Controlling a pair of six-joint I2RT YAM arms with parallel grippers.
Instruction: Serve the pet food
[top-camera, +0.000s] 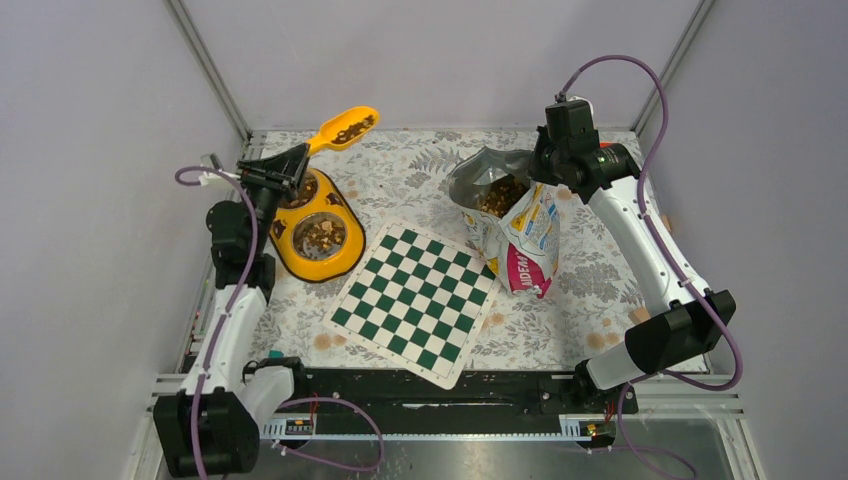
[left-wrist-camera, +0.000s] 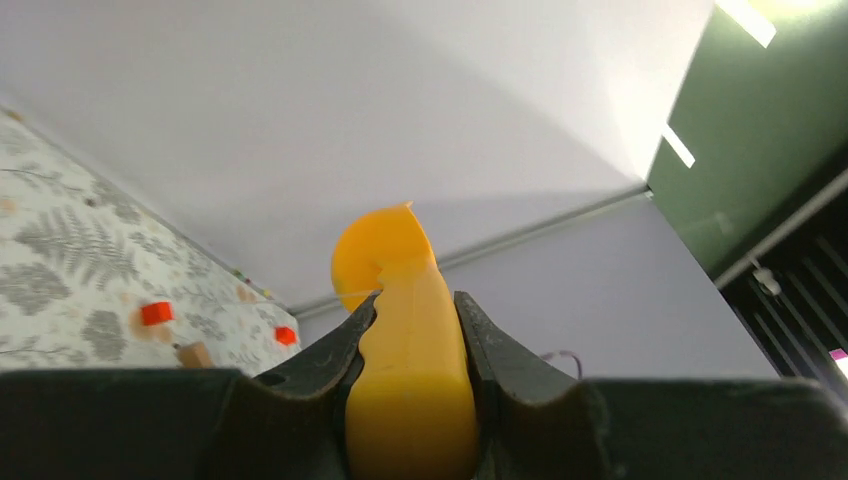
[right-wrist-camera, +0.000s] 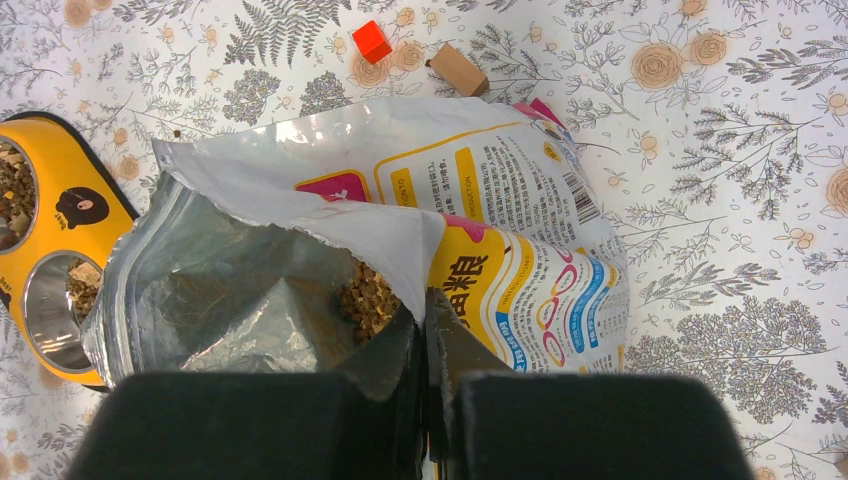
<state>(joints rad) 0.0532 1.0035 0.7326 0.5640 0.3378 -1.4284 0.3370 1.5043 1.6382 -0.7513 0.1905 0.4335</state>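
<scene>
My left gripper (top-camera: 296, 160) is shut on the handle of an orange scoop (top-camera: 343, 129), which is held above the far end of the orange double pet bowl (top-camera: 342, 248). The scoop carries pet food (top-camera: 353, 127). In the left wrist view the scoop's handle (left-wrist-camera: 412, 340) sits between the closed fingers (left-wrist-camera: 335, 345). Both bowl cups hold kibble (top-camera: 320, 233). My right gripper (top-camera: 543, 165) is shut on the rim of the open food bag (top-camera: 520, 235). The right wrist view shows kibble (right-wrist-camera: 368, 298) inside the bag (right-wrist-camera: 500, 230).
A green and white chequered mat (top-camera: 415, 298) lies in front of the bag. A red cube (right-wrist-camera: 372, 41) and a tan wooden block (right-wrist-camera: 457, 70) lie on the floral cloth beyond the bag. The bowl (right-wrist-camera: 100, 205) is left of the bag.
</scene>
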